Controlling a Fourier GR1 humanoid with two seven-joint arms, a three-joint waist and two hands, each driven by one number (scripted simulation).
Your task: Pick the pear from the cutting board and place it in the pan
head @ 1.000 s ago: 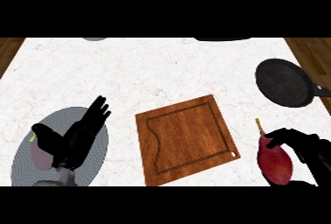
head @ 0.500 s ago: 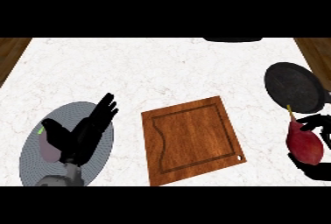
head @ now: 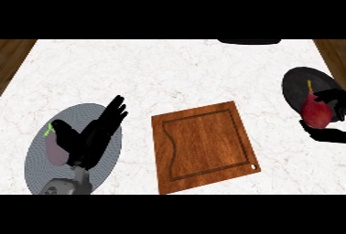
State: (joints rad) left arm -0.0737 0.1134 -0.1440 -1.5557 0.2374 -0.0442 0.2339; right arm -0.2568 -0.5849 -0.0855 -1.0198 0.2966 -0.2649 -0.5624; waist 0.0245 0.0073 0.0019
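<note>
While gripped by right robot hand point(head: 330, 119), pear point(head: 316, 113) overlaps pan point(head: 302, 86) edge.

The left hand point(head: 94, 135) shows at the view's lower left, about eight o'clock, open and resting, its straight fingers pointing toward one o'clock and its thumb spread toward ten o'clock. Its grey forearm point(head: 67, 185) enters from the lower edge. The right hand point(head: 329, 116) sits at the right edge, about three o'clock, fingers curled.
</note>
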